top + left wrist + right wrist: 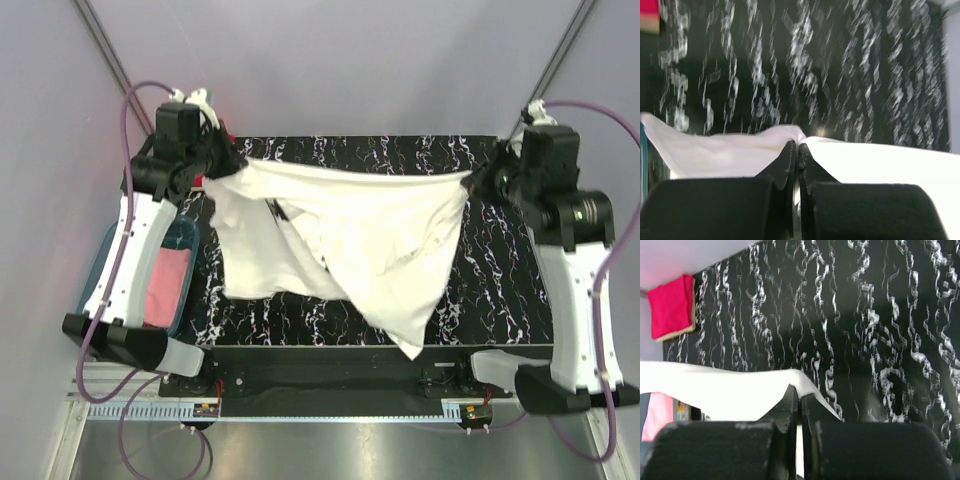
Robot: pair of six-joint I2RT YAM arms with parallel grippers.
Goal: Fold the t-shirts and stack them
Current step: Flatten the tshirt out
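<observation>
White soft cloth t-shirt [340, 240] stretched over the black white-streaked mat [500, 290]
Left jaws and right jaws each pinch a far corner; its taut edge runs left to right, the rest drooping nearward

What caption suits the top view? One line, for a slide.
Left tool and right tool pinch the white t-shirt spread over the black mat; pink t-shirt in the teal tub.

Top view bright and even, soft diffuse light, gentle shading in the folds of the white t-shirt [340, 240], left wrist view smeared by motion blur, mat [840, 60] streaks dragged long, shirt blown out to glare there, right wrist view crisper, left claw [798, 150] and right claw [799, 395] dark, out of focus up close
</observation>
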